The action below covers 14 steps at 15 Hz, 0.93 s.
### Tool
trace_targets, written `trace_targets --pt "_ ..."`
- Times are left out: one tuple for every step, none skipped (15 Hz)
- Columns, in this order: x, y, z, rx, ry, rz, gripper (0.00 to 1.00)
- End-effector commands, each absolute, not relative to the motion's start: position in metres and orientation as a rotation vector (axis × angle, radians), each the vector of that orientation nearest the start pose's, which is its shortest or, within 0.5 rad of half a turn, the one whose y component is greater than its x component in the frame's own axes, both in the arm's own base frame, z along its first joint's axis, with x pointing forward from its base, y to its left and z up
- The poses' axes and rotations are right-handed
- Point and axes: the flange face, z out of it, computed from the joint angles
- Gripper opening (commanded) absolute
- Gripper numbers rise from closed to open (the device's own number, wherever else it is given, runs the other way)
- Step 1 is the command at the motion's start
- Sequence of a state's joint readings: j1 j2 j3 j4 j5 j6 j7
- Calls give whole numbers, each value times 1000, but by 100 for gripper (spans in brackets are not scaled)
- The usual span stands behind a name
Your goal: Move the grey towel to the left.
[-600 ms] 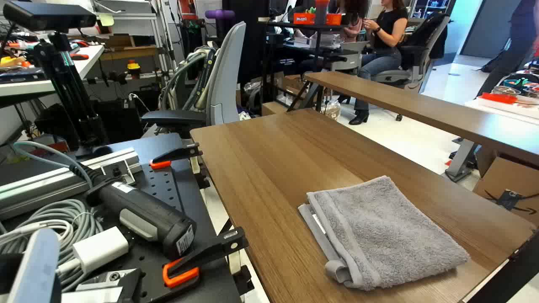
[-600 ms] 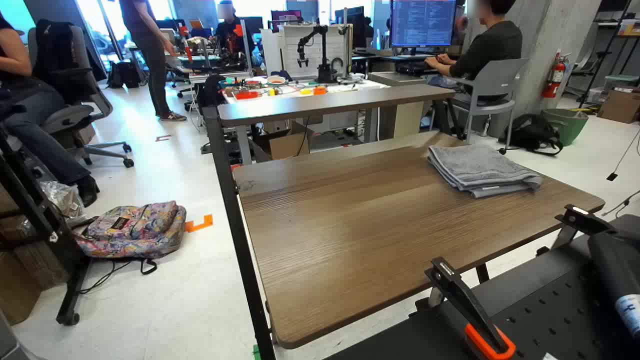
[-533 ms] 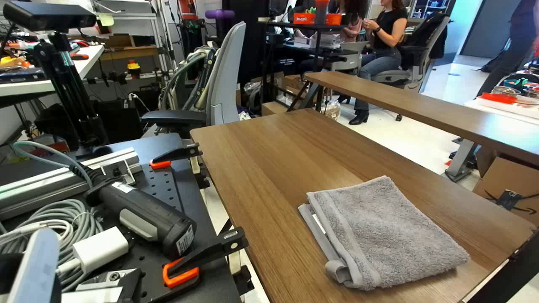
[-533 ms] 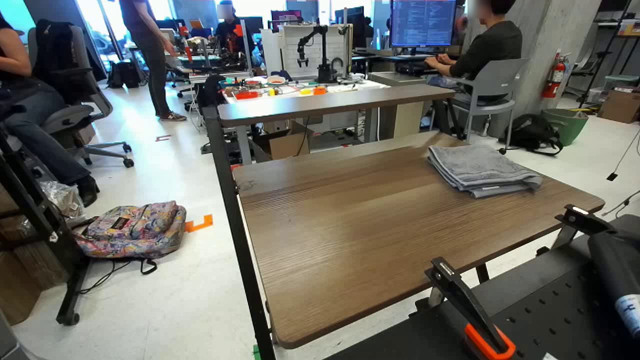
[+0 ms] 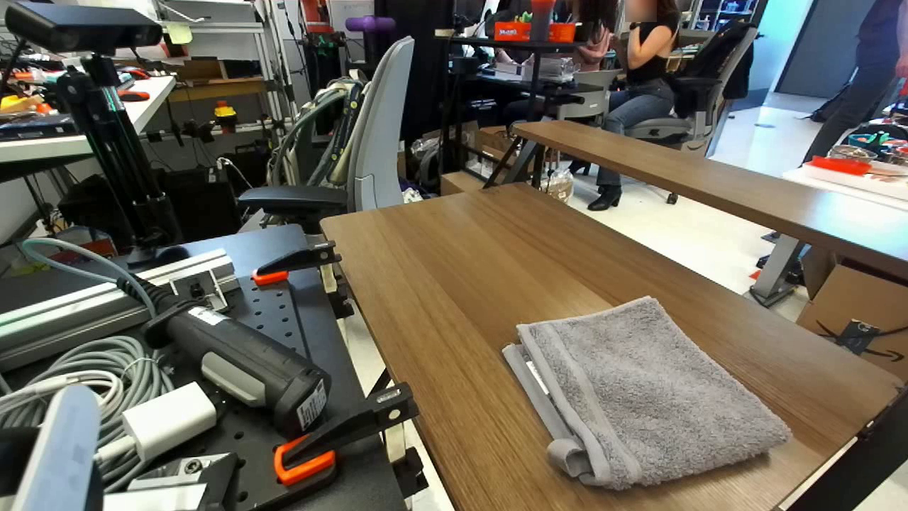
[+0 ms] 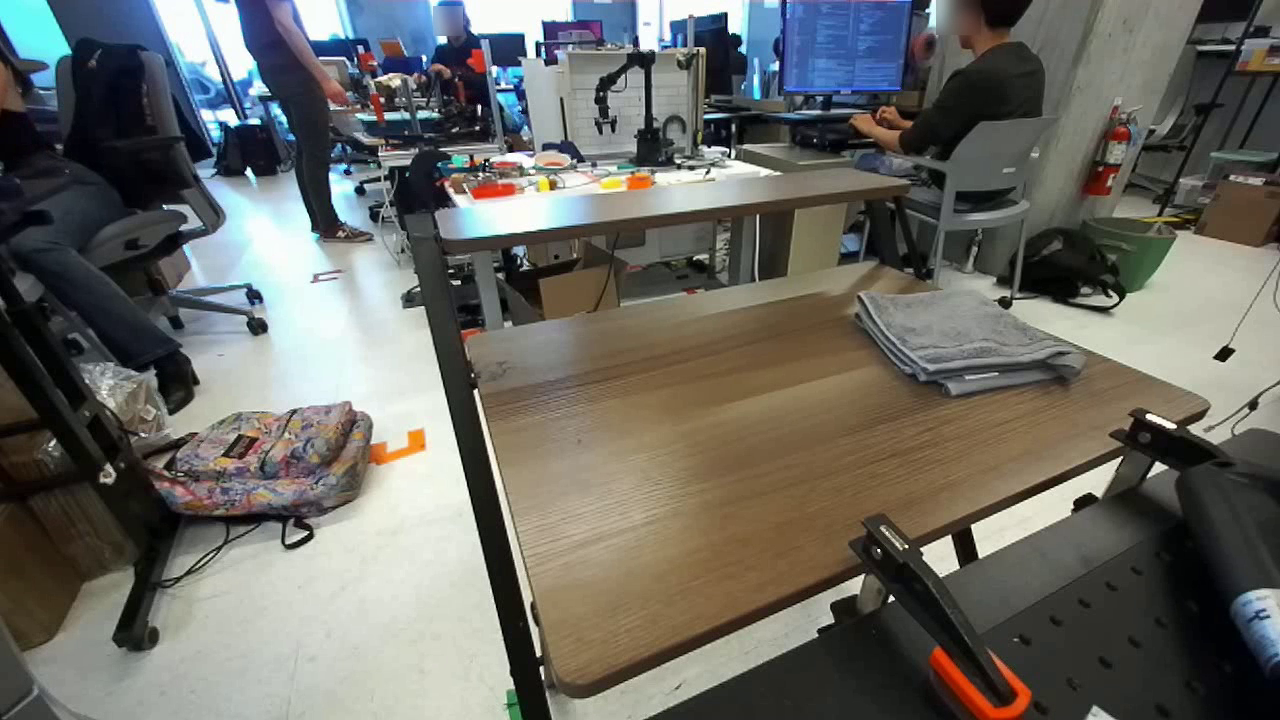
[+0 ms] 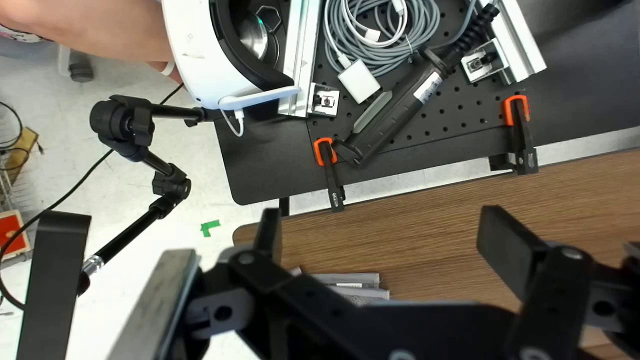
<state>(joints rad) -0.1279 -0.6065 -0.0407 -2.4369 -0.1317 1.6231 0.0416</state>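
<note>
In exterior view: grey towel [image 5: 660, 397] lies folded near one end of brown counter [image 5: 440, 284], cloth loop [image 5: 564, 454] at corner.
In exterior view: patterned backpack [image 6: 265, 460] on floor [image 6: 340, 580], seen only here.
Wrist view: only here fingers [image 7: 510, 252] show, spread wide; their linkage [image 7: 310, 302] hides most of towel. White headset [image 7: 192, 50] overlaps black board [image 7: 590, 85]; clamps [image 7: 330, 175] along board's edge, just beside counter.

A brown wood-grain table [image 5: 454, 284] with rounded corners spreads from the centre to the lower right in an exterior view. Folded on it at the lower right lies a grey towel [image 5: 652, 397], its layered edges toward the left. In an exterior view the grey towel [image 6: 960, 335] rests on the upper right part of the table [image 6: 700, 470]. In the wrist view only a strip of it shows, bottom centre.
</note>
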Motion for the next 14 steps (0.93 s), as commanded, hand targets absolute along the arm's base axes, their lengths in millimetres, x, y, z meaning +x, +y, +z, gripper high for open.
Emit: trace_targets --pt "337 -72 499 -3204 289 345 100" --pt "337 -72 499 -3204 289 345 100" --pt "337 -72 499 -3204 289 345 100" --pt "337 -72 499 -3204 289 345 100" --pt "337 -72 499 -3204 289 345 100" --pt "337 -72 499 -3204 289 345 100" --pt "344 -72 495 -3200 315 323 100" --pt "348 -72 492 -3195 332 316 100" --pt "356 -72 486 -3189 361 305 100" --pt "363 -71 480 -3185 382 284 100" --pt "372 -70 470 -3183 403 255 100" --pt "381 -69 461 -3181 429 230 100" --pt "392 -68 448 -3171 453 197 100" --pt "403 -67 437 -3162 473 169 100"
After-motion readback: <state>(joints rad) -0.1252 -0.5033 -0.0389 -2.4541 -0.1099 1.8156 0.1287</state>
